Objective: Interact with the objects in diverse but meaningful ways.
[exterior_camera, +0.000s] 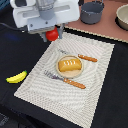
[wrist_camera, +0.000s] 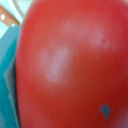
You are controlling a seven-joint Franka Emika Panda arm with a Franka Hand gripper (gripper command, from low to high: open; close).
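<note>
A red round tomato [exterior_camera: 52,36] hangs in the air over the far left corner of the striped placemat [exterior_camera: 95,95], with my gripper [exterior_camera: 50,31] shut on it. In the wrist view the tomato [wrist_camera: 70,65] fills nearly the whole picture, and a teal finger pad [wrist_camera: 7,75] presses against its side. The golden-orange scored bread loaf [exterior_camera: 69,65] lies on a round tan plate [exterior_camera: 69,74] in the middle of the placemat. The yellow banana [exterior_camera: 16,77] rests on the dark table at the exterior view's left, off the placemat.
A wooden-handled fork [exterior_camera: 65,80] lies just in front of the plate and a wooden-handled knife [exterior_camera: 80,56] just behind it. A grey pot [exterior_camera: 92,11] and a pale bowl [exterior_camera: 122,17] stand on the wooden surface at the back.
</note>
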